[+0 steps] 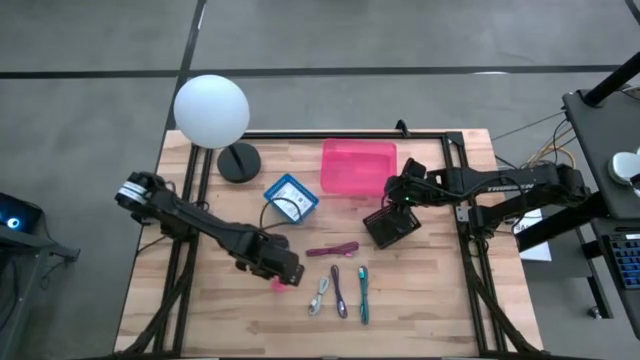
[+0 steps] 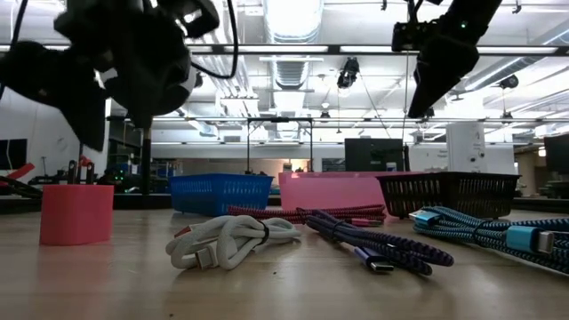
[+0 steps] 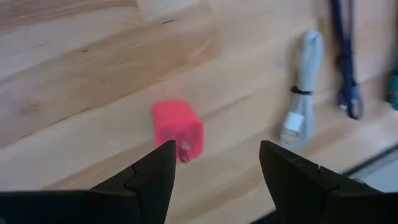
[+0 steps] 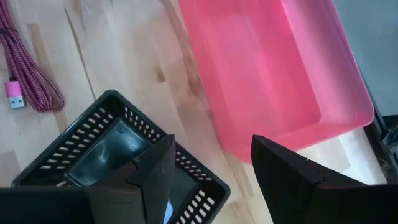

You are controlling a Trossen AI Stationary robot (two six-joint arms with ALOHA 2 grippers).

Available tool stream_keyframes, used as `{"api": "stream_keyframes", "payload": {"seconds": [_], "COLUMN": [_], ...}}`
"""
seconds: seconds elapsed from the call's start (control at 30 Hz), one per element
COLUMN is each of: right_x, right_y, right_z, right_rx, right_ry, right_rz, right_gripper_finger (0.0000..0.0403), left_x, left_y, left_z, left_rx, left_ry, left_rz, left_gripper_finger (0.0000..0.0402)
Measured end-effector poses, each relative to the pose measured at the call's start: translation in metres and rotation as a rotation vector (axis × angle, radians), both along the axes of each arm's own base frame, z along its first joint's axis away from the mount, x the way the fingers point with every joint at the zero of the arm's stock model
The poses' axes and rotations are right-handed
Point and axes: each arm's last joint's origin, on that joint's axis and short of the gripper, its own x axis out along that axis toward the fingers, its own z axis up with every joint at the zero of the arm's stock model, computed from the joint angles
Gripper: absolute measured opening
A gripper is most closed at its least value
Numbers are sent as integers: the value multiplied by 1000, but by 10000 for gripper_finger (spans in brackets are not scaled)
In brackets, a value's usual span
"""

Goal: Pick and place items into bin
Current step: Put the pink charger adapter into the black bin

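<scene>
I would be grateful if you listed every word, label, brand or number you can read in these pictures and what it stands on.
None can be read.
right arm: a pale line of lettering along the link, too blurred to read.
blue basket: a white patch inside, perhaps a label, too small to read.
The cables, pink charger block, pink bin and black basket show no text.

The table [image 1: 420, 300] is showing pale, matt wood grain; the cables [image 2: 373, 244] are looking braided (cloth-like), and the pink bin [image 4: 273, 68] is appearing as smooth, translucent plastic.
</scene>
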Motion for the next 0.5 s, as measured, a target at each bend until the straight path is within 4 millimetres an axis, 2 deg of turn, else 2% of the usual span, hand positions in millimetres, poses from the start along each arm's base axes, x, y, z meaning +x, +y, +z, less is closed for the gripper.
{"api": "stream_keyframes", "payload": {"seconds": [0.23, 0.5], "right_x": [0, 1], "right_y": [0, 0], "right_z": [0, 0], "right_rx": [0, 1], "right_ry": [-3, -7], "right_rz": [1, 0], "right_gripper_finger": [196, 196], "left_x": [8, 6], "left_y": [-3, -6], "left_z": [-21, -24], "left_rx": [31, 37], "left_ry": [75, 99], "left_rz": [25, 24], "left_gripper_finger": [215, 215]}}
